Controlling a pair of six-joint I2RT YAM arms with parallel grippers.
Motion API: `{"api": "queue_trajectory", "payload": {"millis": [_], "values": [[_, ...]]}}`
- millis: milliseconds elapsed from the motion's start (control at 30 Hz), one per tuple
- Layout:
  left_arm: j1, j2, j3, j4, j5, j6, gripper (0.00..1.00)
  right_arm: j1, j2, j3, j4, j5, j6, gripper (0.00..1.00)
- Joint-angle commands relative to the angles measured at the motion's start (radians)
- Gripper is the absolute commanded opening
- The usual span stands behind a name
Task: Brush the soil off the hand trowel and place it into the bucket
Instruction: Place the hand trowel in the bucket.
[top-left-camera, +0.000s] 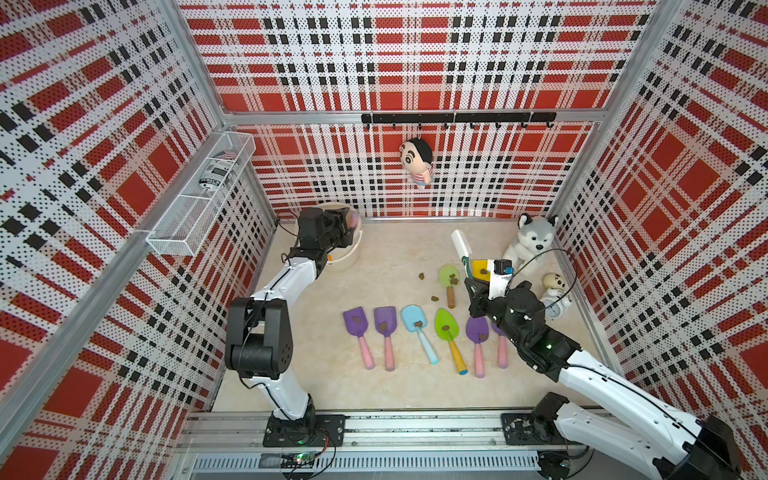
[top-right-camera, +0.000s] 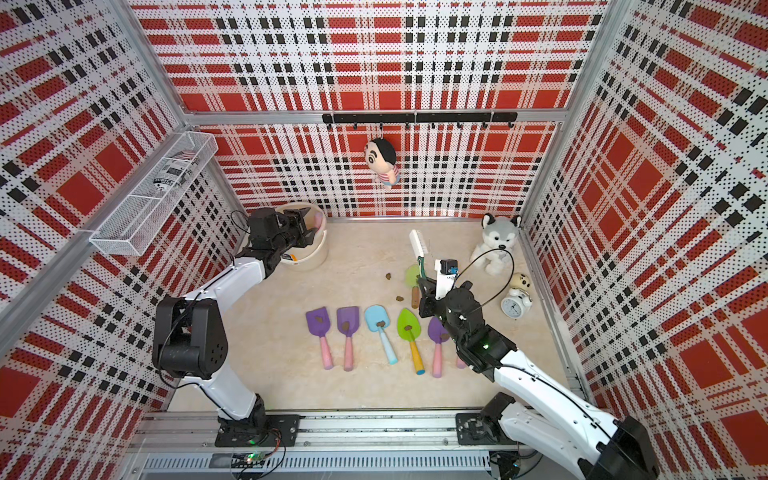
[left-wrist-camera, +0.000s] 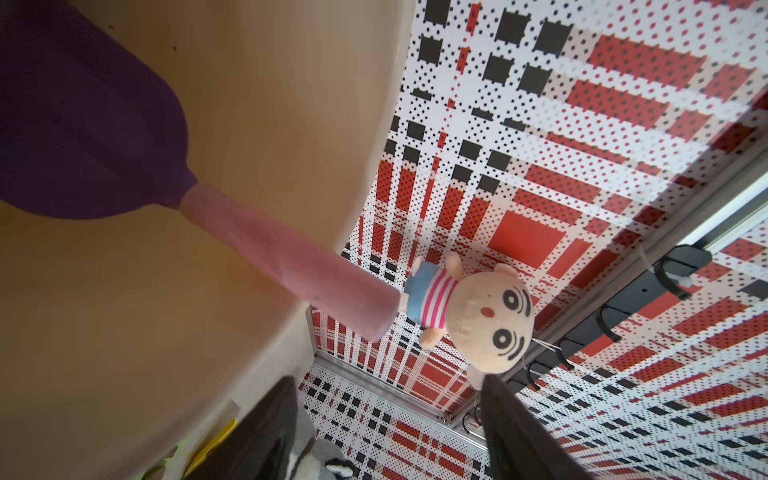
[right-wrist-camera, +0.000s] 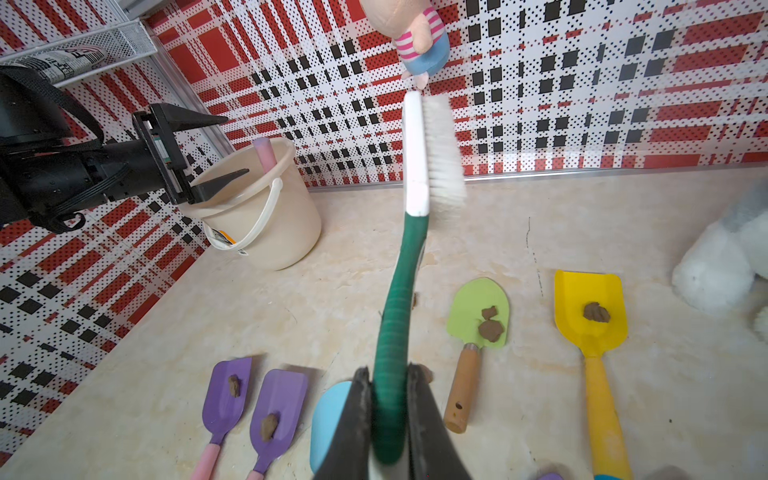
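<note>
Left fingers (right-wrist-camera: 191, 118) stand apart over the bucket (right-wrist-camera: 286, 224), gripping nothing. W/ the purple trowel (left-wrist-camera: 83, 124) blade-down inside, pink handle leaning on the wall and poking past the rim, we read this one as delivered; no soil on the part of the blade we can see. Right fingers (right-wrist-camera: 361, 415) are clamped on the green handle of the brush (right-wrist-camera: 405, 266), bristle head held up off the counter (right-wrist-camera: 540, 232), prob. so it's ready for the next sweep w/o dragging. Other trowels (right-wrist-camera: 590, 307) lie flat on the counter, blades face-up w/ soil (right-wrist-camera: 490, 330) lumps sitting on them, so nothing rolls off till we brush; a few lumps lie loose beside them.
</note>
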Motion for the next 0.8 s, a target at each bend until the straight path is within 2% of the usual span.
{"api": "queue_trajectory", "payload": {"millis": [0,133,333,467,567,767], "values": [[0.000,-0.001,0.085,0.017,0.035,0.145,0.64,-0.008,0.006,0.045,-0.021,-0.017,0.017,0.00],[-0.036,-0.028,0.134,-0.051,0.014,0.286,0.63,-0.019,0.049,0.081,-0.057,-0.028,0.062,0.00],[-0.168,-0.142,0.163,-0.253,-0.239,0.553,0.65,-0.078,0.068,0.101,-0.095,-0.128,0.182,0.00],[-0.386,-0.204,0.133,-0.307,-0.501,0.677,0.65,-0.143,0.054,0.097,-0.117,-0.176,0.269,0.00],[-0.545,-0.189,0.126,-0.323,-0.670,0.737,0.65,-0.189,0.030,0.077,-0.123,-0.200,0.316,0.00],[-0.756,-0.038,0.169,-0.345,-0.831,0.796,0.66,-0.250,-0.055,0.023,-0.157,-0.188,0.381,0.00]]}}
